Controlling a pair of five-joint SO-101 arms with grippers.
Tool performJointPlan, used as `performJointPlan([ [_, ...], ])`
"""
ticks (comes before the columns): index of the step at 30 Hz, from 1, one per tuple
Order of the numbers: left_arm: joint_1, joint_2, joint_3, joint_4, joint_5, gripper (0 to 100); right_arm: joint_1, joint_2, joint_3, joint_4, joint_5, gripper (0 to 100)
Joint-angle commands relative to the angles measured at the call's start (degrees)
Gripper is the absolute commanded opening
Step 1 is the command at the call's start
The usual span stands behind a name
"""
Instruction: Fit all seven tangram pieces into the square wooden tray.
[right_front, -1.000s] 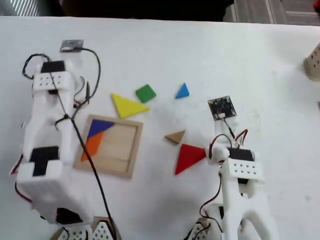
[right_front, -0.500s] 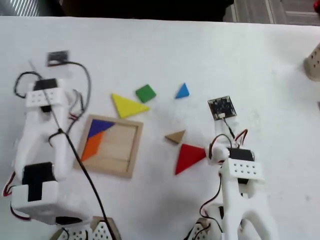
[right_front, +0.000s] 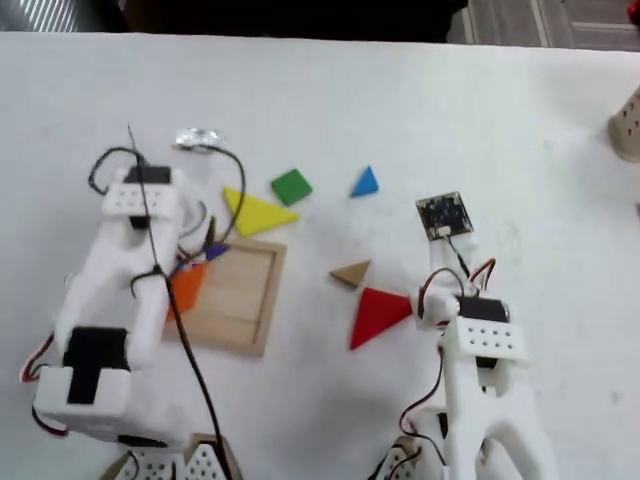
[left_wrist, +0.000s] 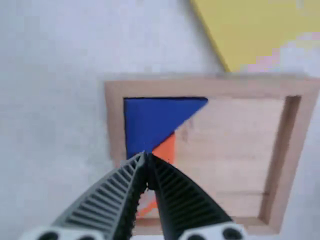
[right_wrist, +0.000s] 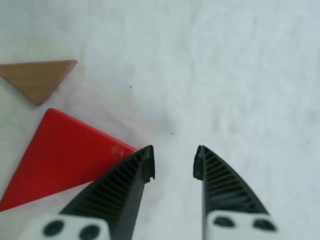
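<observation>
The square wooden tray (right_front: 240, 305) lies left of centre, and its rim (left_wrist: 200, 85) also appears in the left wrist view. It holds a dark blue triangle (left_wrist: 155, 120) and an orange piece (left_wrist: 169, 149) in one corner. My left gripper (left_wrist: 146, 159) is shut and empty, with its tips over the seam between those two pieces. The yellow triangle (right_front: 255, 212), green square (right_front: 291, 186) and small blue triangle (right_front: 365, 182) lie beyond the tray. A tan triangle (right_front: 351, 272) and a red triangle (right_front: 378, 315) lie to its right. My right gripper (right_wrist: 174, 162) stands open beside the red triangle (right_wrist: 65, 155).
A small black circuit board (right_front: 444, 215) lies beyond the right arm, with wires running to it. A pale perforated object (right_front: 628, 125) stands at the right edge. Black cable loops around the left arm (right_front: 110, 290), which covers the tray's left side.
The left arm has swung right from beside the tray to over its left part, hiding much of the blue and orange pieces in the high view. The right arm has kept still.
</observation>
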Motion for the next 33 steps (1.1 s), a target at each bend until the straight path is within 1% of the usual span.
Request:
performJointPlan([
  [1, 4.8, -12.6, 9.1, -2.3, -4.7, 2, -0.4, 0.3, -0.5, -1.0, 0.5, 13.5],
  [6, 6.5, -27.6, 22.4, -6.9, -5.2, 2, -0.4, 0.3, -0.5, -1.0, 0.5, 13.5],
  [8, 6.6, -28.9, 25.7, -7.5, -5.5, 2, -0.4, 0.3, -0.5, -0.8, 0.5, 13.5],
  [11, 6.6, -26.2, 28.1, -10.4, -5.5, 2, -0.4, 0.3, -0.5, -0.7, 0.5, 13.5],
  [14, 6.8, -21.6, 27.2, -12.7, -5.5, 2, -0.4, 0.3, -0.5, -0.6, 0.5, 13.5],
  [19, 9.1, -15.3, 23.5, -13.3, -5.2, 2, -0.3, 0.2, -0.5, 0.1, 0.5, 13.5],
  [24, 8.3, -7.7, 20.5, -17.0, -5.0, 2, -0.2, 0.0, -0.5, 0.6, 0.5, 13.5],
  [28, 3.6, -4.8, 16.2, -14.2, -5.0, 2, -0.1, 0.0, -0.5, 0.6, 0.5, 13.5],
  [31, -0.2, -4.8, 15.6, -14.2, -5.0, 2, -0.1, 0.0, -0.5, 0.6, 0.5, 13.5],
  [33, -1.2, -4.8, 15.6, -14.2, -5.0, 2, -0.1, 0.0, -0.5, 0.6, 0.5, 13.5],
])
